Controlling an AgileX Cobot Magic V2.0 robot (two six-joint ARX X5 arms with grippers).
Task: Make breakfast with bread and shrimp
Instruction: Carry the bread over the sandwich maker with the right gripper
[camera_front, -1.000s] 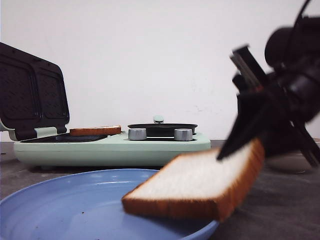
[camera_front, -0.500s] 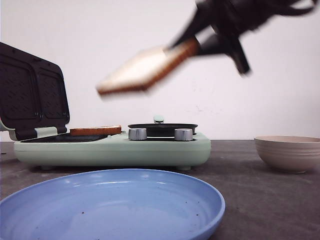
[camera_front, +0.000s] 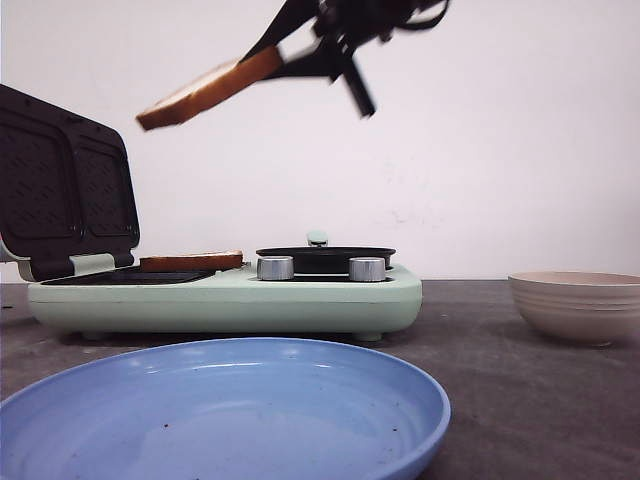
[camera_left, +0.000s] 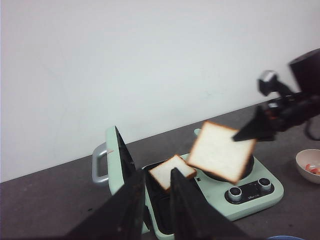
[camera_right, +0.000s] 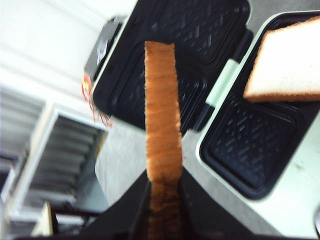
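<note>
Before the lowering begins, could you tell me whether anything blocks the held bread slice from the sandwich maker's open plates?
Nothing visible does. The white, brown-crusted bread slice in the right gripper hangs above the mint-green sandwich maker; its lid stands open, with another slice already on one plate.

Right gripper (camera_front: 262, 52) holding a tilted bread slice (camera_front: 208, 89) high above the open sandwich maker (camera_front: 220, 290), where a second slice (camera_front: 190, 262) lies flat.
</note>
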